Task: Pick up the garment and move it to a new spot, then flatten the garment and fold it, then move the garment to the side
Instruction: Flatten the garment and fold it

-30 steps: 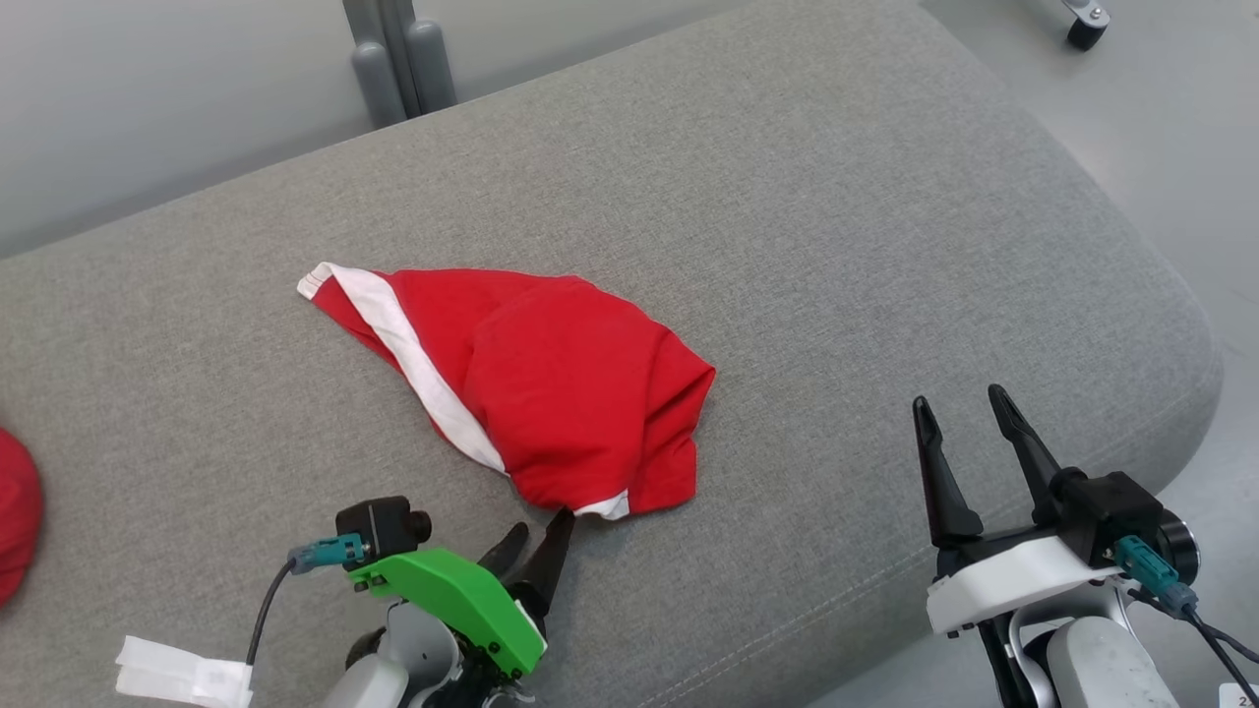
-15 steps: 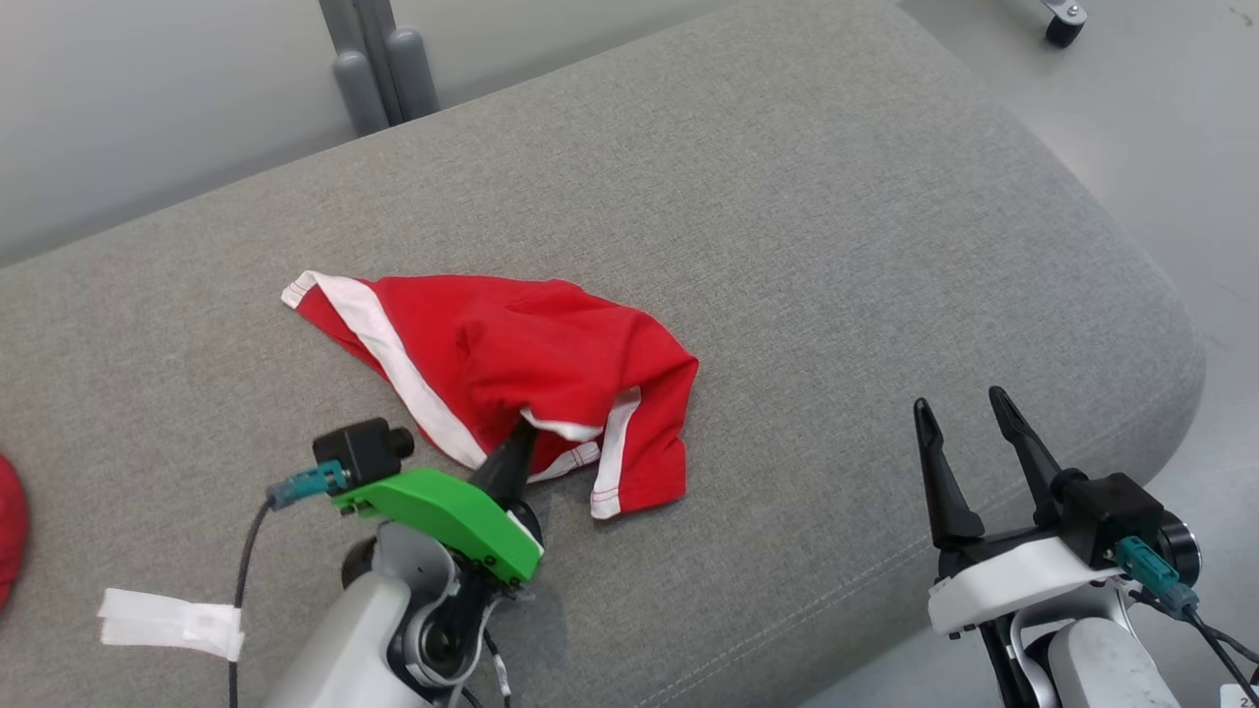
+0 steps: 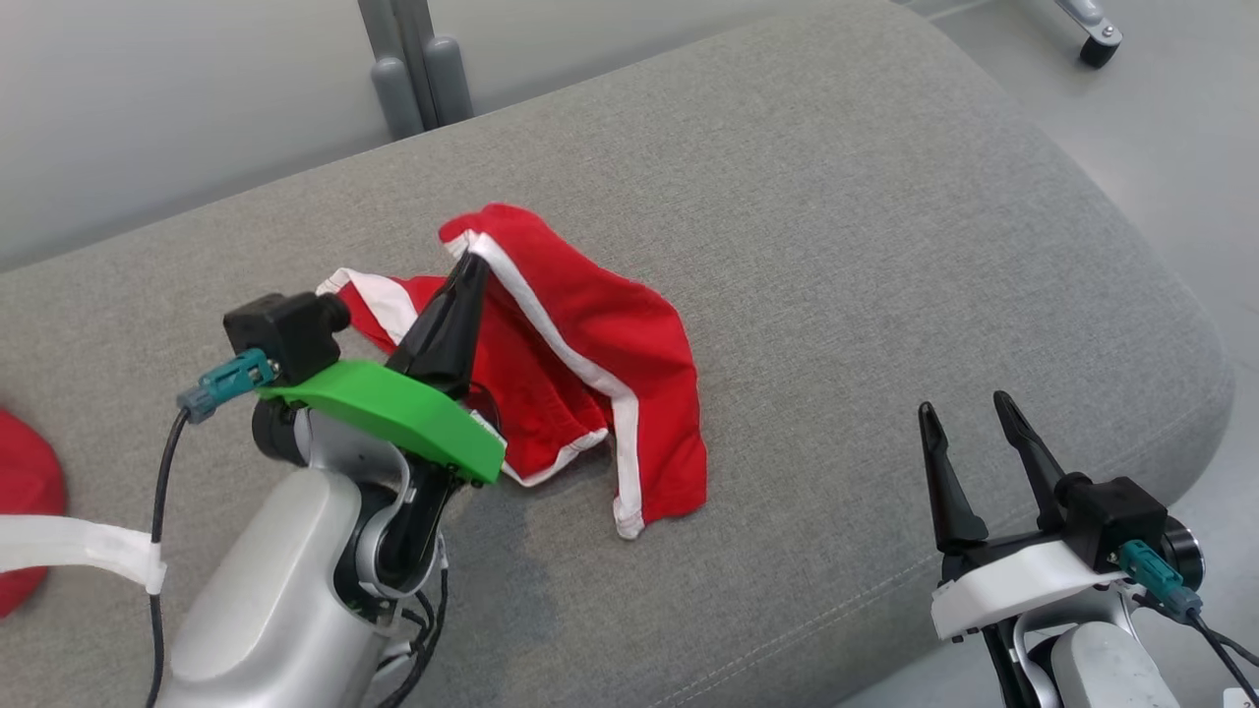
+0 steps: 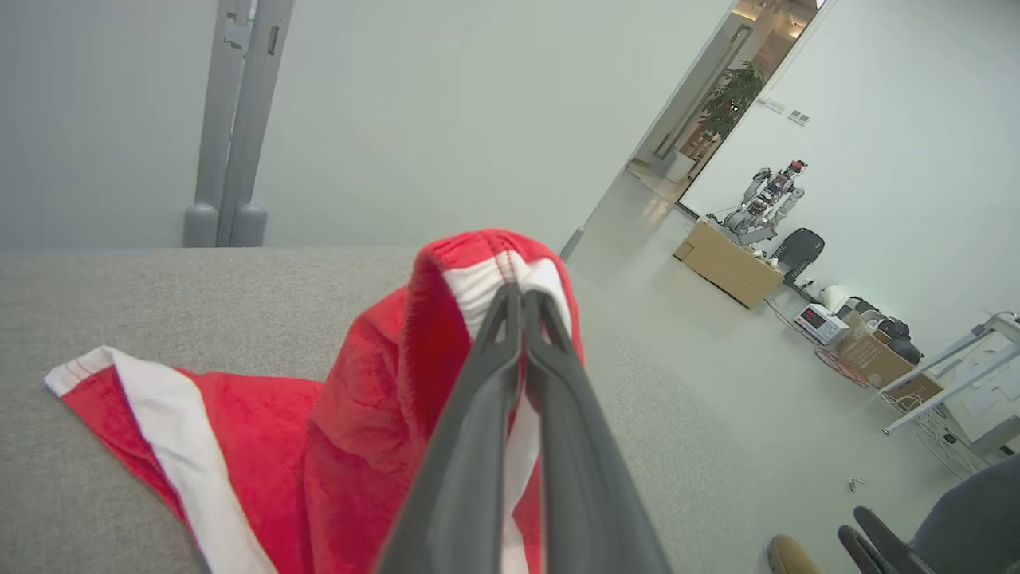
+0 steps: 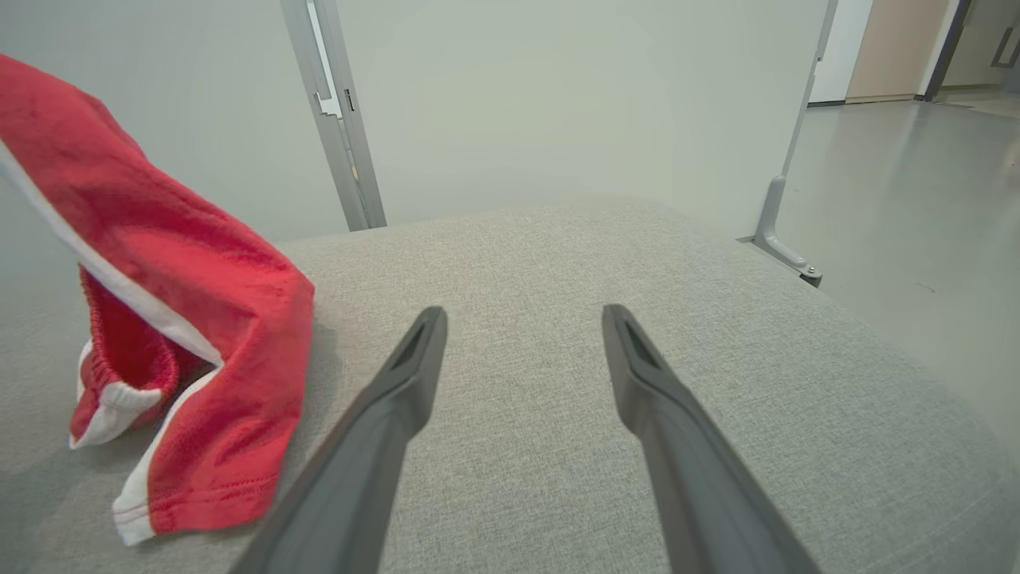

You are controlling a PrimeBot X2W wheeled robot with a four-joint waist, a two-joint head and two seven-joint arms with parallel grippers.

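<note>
The garment point(image 3: 590, 344) is a pair of red shorts with white side stripes on a grey upholstered bench point(image 3: 836, 246). My left gripper point(image 3: 474, 264) is shut on a white-trimmed edge of the garment and holds it raised, while the rest hangs down and trails on the cushion. In the left wrist view the closed fingers point(image 4: 522, 296) pinch the red and white hem point(image 4: 502, 263). My right gripper point(image 3: 964, 413) stands open near the bench's front right edge, apart from the cloth, and its wrist view shows the garment point(image 5: 175, 263) hanging at the left.
Another red item point(image 3: 25, 492) lies at the far left edge of the bench. Grey posts point(image 3: 413, 69) rise behind the bench. The bench's rounded right end point(image 3: 1180, 324) drops to the floor, where a caster wheel point(image 3: 1097, 44) stands.
My left gripper closed on the garment's near hem and lifted it up and away from me. The cloth rose off the cushion. The right arm stayed put.
</note>
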